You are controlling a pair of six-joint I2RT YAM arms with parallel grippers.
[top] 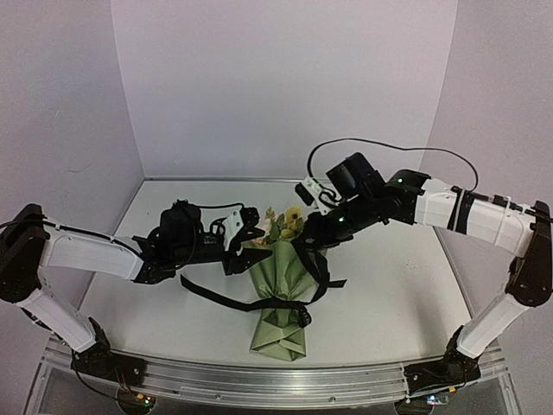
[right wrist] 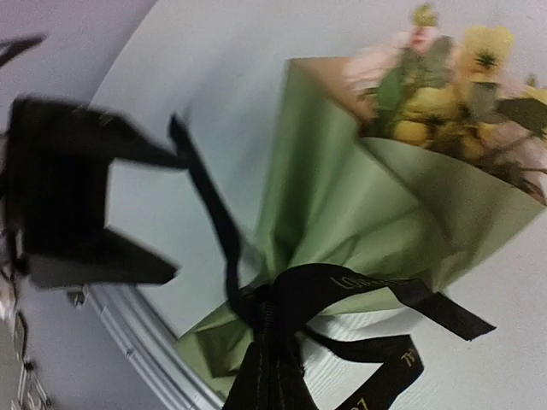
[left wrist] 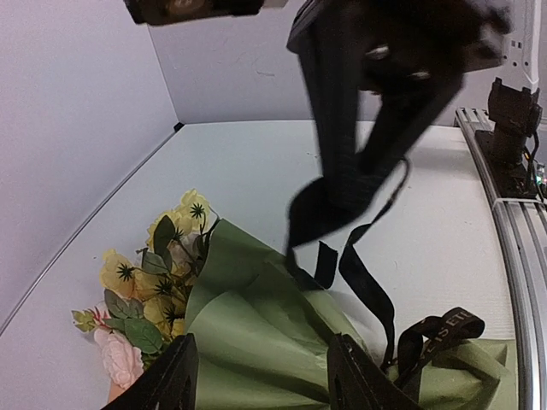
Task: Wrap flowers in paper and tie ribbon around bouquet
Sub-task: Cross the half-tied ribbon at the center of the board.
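The right claw (top: pixel 313 242) is pinched shut on a strand of the black ribbon (right wrist: pixel 342 286), holding it up off the table (top: pixel 389 285) just beside the wide rim of the bouquet (top: pixel 281 290). Opposite, the left claw (left wrist: pixel 262 346) stands open at a middling spread, its fingers (left wrist: pixel 179 376) on either side of the olive-green paper (left wrist: pixel 256 316) near that rim. Whether they press the sheet cannot be told. The ribbon is cinched around the sleeve's narrow neck, and a loose tail trails across the table toward the left edge. Pale yellow flowers (top: pixel 289 223) with green leaves poke past the rim, facing the far edge. The bouquet lies flat at the middle of the table, its narrow end pointing to the near edge.
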